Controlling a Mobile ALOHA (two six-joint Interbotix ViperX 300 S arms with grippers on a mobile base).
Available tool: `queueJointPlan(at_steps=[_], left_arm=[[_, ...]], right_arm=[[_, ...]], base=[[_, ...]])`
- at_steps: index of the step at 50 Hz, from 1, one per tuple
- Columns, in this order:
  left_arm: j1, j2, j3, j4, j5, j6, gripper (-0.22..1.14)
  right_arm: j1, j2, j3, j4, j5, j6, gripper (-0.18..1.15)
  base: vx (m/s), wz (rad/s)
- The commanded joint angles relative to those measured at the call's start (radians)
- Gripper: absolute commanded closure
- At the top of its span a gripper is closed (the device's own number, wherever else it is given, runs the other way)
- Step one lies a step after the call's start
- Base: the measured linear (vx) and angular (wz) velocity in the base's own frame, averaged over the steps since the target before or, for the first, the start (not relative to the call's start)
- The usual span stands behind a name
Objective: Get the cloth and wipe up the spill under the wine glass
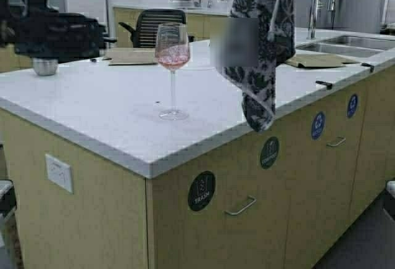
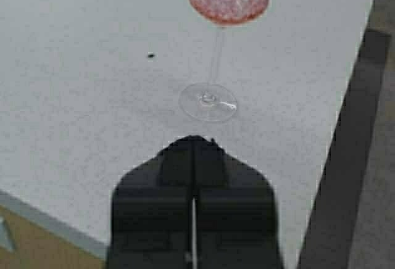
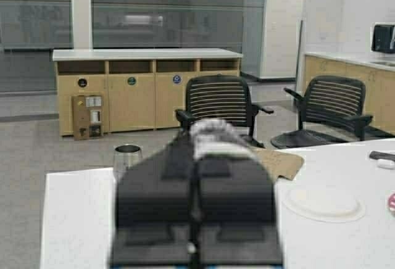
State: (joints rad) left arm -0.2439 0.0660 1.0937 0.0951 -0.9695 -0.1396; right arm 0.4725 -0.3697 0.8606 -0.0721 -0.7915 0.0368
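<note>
Printed cotton-like fabric, the cloth (image 1: 262,47) hangs limp and folded lengthwise from above, over the right part of the counter (image 1: 92,105), its lower tip past the front edge. The right pincer (image 3: 196,158) grips it: the right wrist view shows the fingers closed with a bunch of fabric between the tips. Expect a light, soft, non-rigid load that drapes and swings; it needs spreading flat before it wipes well.

The wine glass (image 1: 172,71) stands upright on the counter, well apart from the cloth, with pinkish contents in the bowl. Treat it as fragile and top-heavy (thin stem, small round foot (image 2: 208,102)). The stem, just below the bowl, appears the safest place to take hold for lifting.

The left pincer (image 2: 193,148) hovers above the counter near the foot, fingers pressed together and holding nothing. No wet spill can be made out under the foot.

Legible writing: the round cabinet label (image 1: 202,190) reads "TRASH". The other round labels are too small to read.
</note>
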Motion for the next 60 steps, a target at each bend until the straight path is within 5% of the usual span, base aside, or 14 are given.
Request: queueJointPlan(at_steps=[1,16,28,50,60], left_arm=[[-0.032,0.144,-0.066,-0.017,-0.100,0.002,0.89],[-0.058,0.396,-0.160,-0.005,-0.296,0.009,0.88],[-0.057,0.537,-0.298,0.112,-0.360,0.012,0.82],[-0.060,0.683,-0.514,0.253,-0.365,0.012,-0.06],[-0.069,0.726,-0.592,0.310,-0.367,0.008,-0.09]], right_arm=[[0.002,-0.014,-0.017,0.000,-0.017,0.000,0.91],[0.002,-0.009,-0.009,0.000,-0.015,-0.002,0.91],[0.002,0.025,-0.009,-0.002,-0.017,-0.003,0.91],[-0.028,0.054,-0.009,0.003,-0.015,-0.003,0.91],[-0.029,0.054,-0.009,0.003,-0.015,-0.005,0.91]], base=[[0.12,-0.04],[0.12,0.00],[0.11,0.04],[0.09,0.06],[0.07,0.04]])
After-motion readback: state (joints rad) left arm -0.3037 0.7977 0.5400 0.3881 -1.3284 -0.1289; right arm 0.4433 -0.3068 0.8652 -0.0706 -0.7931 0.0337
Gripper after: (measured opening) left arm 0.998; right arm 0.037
